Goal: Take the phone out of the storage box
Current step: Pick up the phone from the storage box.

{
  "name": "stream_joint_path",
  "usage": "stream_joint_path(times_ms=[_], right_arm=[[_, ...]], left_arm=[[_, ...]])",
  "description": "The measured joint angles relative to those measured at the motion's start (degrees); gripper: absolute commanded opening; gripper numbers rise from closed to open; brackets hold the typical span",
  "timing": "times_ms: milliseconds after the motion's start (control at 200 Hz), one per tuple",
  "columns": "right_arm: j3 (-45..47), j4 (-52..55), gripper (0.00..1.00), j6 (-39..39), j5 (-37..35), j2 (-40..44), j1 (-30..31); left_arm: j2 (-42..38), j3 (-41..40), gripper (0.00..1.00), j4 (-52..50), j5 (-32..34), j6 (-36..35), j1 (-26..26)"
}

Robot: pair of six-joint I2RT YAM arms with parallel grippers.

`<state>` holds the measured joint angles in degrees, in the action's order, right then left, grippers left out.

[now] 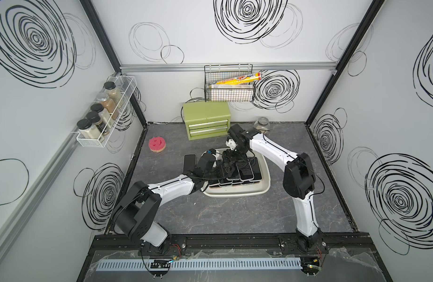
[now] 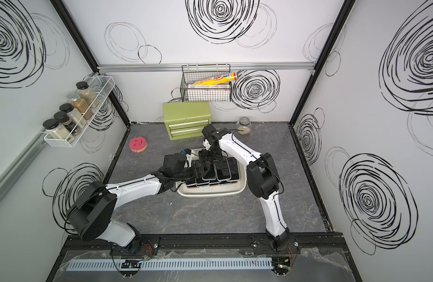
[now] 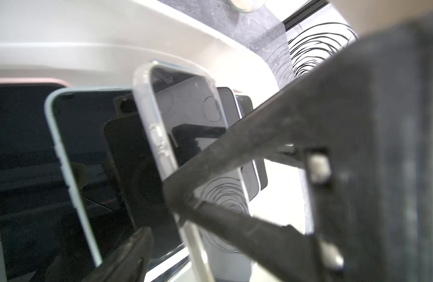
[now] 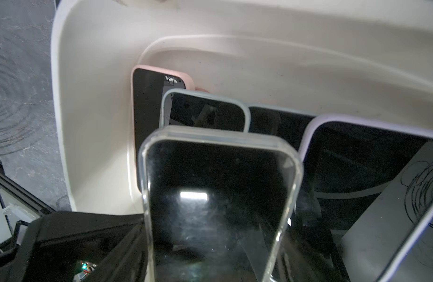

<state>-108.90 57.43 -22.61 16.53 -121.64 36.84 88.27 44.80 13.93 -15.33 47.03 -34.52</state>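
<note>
Phone in clear plastic case leaned between your left claw's spread fingers; your right claw's grip was hidden

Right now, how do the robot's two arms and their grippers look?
The left arm and right arm have white link shells, bulky black joint housings and thin black cables running along them. The left gripper has matte dark grey, bar-shaped fingers.

No legible text or labels anywhere
</note>
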Motion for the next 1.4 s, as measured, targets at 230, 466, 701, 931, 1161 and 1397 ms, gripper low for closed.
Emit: stream_joint_path(times_ms=[230, 466, 701, 931, 1161, 1397], right_arm=[[1.05, -1.44, 0.52, -0.57, 2.80, 0.28, -0.74], [1.14, -1.53, 0.51, -0.31, 4.57, 0.66, -1.64], [1.14, -1.92, 0.56, 0.20, 7.67, 0.94, -2.56], [1.16, -2.93, 0.63, -0.35, 9.42, 1.64, -2.56], [1.16, -3.89, 0.66, -0.28, 10.36, 1.90, -3.23], [1.03, -3.91, 0.73, -0.35, 10.29, 3.28, -6.34]], left_arm=[[1.53, 0.52, 0.45, 1.29, 0.68, 1.44, -0.42], [2.97, 0.87, 0.26, 1.18, 1.79, 2.40, -0.37], [3.13, 1.38, 0.09, 1.05, 2.12, 2.67, -0.09], [2.93, 1.75, 0.04, 0.33, 1.42, 1.33, -0.13], [2.47, 1.90, 0.02, -0.17, 0.92, 0.48, -0.02], [2.14, 2.69, 0.00, -1.03, -0.13, -0.07, 0.50]])
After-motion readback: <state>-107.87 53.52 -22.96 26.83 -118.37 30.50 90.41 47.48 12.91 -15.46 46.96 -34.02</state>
